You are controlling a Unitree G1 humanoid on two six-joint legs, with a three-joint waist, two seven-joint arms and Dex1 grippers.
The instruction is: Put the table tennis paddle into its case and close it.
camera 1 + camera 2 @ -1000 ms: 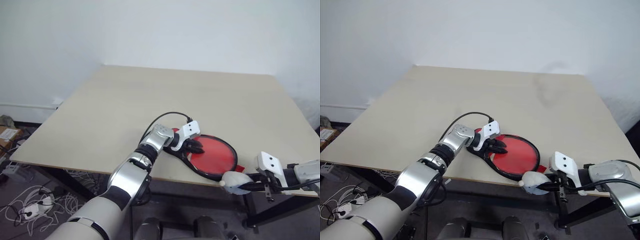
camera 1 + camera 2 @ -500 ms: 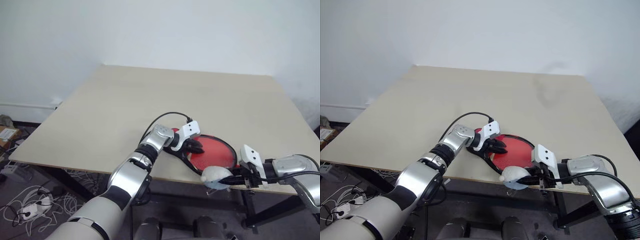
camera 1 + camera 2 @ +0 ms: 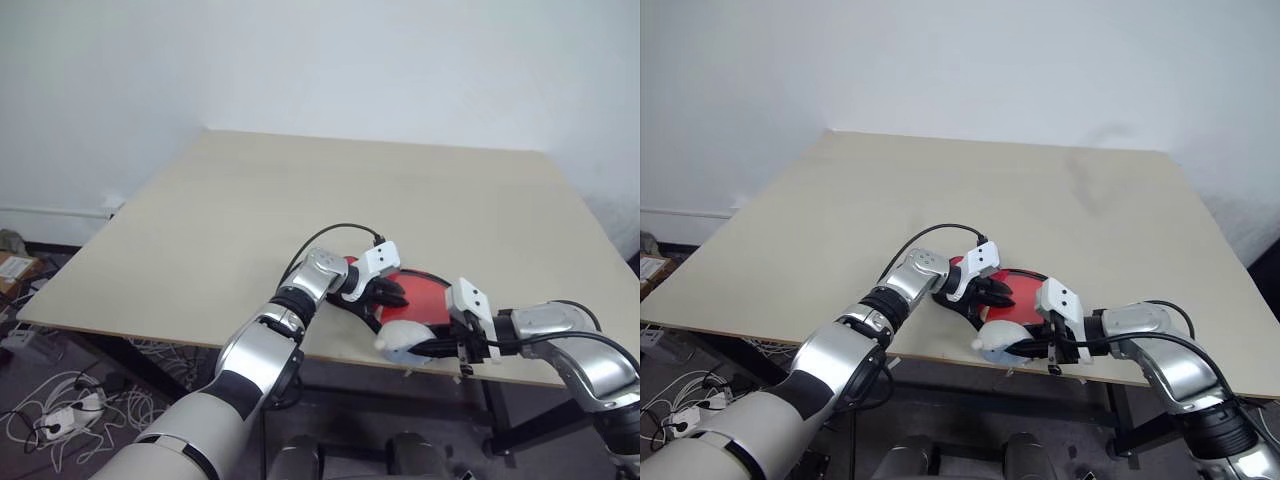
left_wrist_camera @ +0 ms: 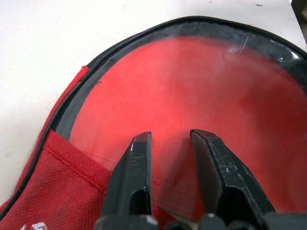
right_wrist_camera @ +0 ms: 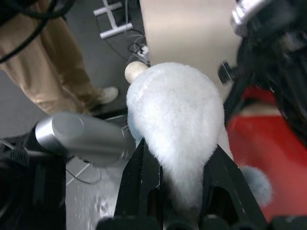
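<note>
The case point(image 3: 428, 291) lies flat near the table's point(image 3: 300, 200) front edge, its black piped rim point(image 4: 144, 33) around a clear panel. A smooth red round face point(image 4: 201, 96) shows under the panel; I cannot tell whether it is the table tennis paddle or the lining. My left gripper point(image 4: 170, 136) rests on the panel at the case's left end point(image 3: 392, 293), fingers a narrow gap apart with nothing between them. My right gripper point(image 5: 175, 151) is shut on a whitish fuzzy oval object point(image 5: 177, 105), held at the case's near edge point(image 3: 403, 337).
A person's legs in tan trousers point(image 5: 43, 57) stand on the floor below the table's front edge. Cables and a power strip point(image 3: 60, 415) lie on the floor at the left. A black cable point(image 3: 335, 232) loops over my left wrist.
My right gripper has carried the whitish object leftward along the table's front edge, from off the right side up to the case. My left gripper and the case have stayed put.
</note>
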